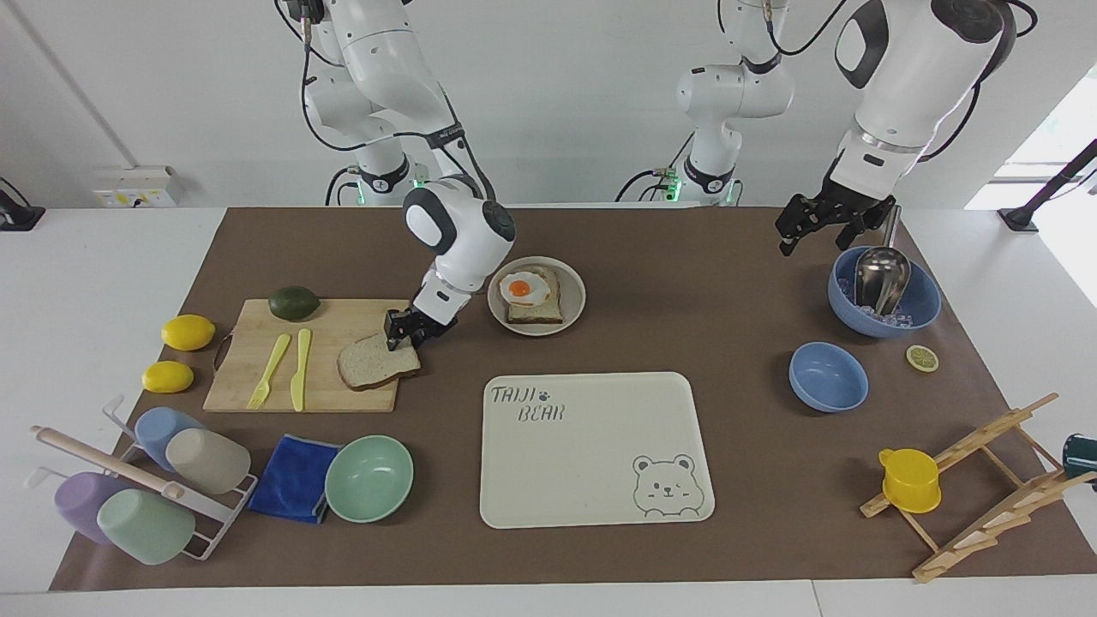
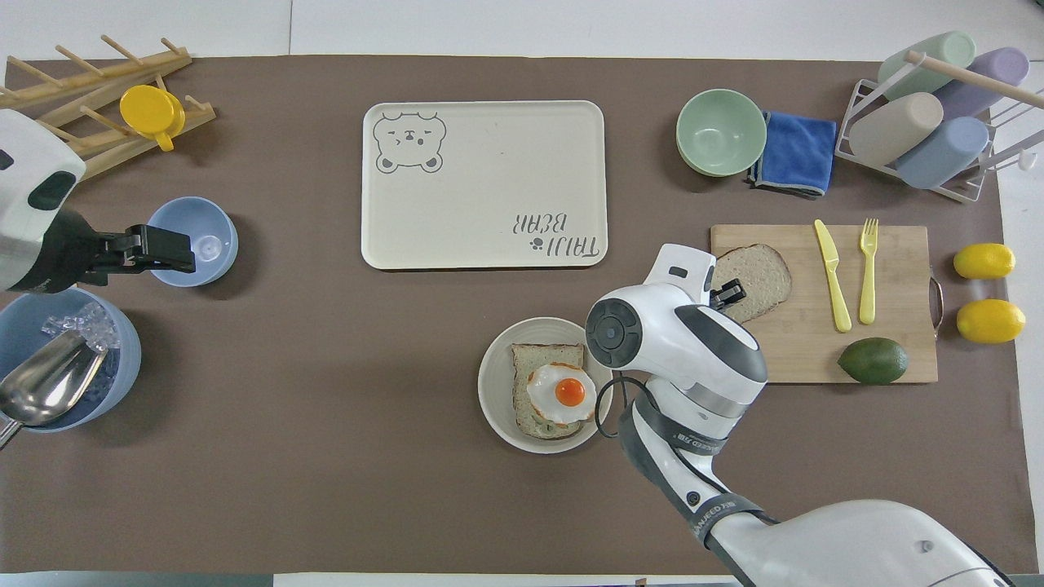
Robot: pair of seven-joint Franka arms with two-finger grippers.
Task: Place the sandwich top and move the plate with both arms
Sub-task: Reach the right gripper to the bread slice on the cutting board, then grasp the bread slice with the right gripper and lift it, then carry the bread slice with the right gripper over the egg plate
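Facing view: the right claw is down at the plate-side corner of the sandwich top, which lies flat on the cutting board toward the right arm's end of the worktop. Its fingers look drawn in around the crust, but whether they have truly caught the bread I cannot tell. The hold, if there is one, sits on one corner only, so the slice could sag, tear or pivot out when lifted. The plate, with toast and a fried egg on it, stands just beside the board, nearer to the robots; a low carry could knock its rim or smear the egg. The left claw waits released, up in the air beside the large blue bowl.

Overhead view: the right arm's wrist covers most of the right claw, so only one tip shows over the corner of the sandwich top. The plate lies close under that arm's elbow cable, which could snag it. The left claw hangs over the small blue bowl.
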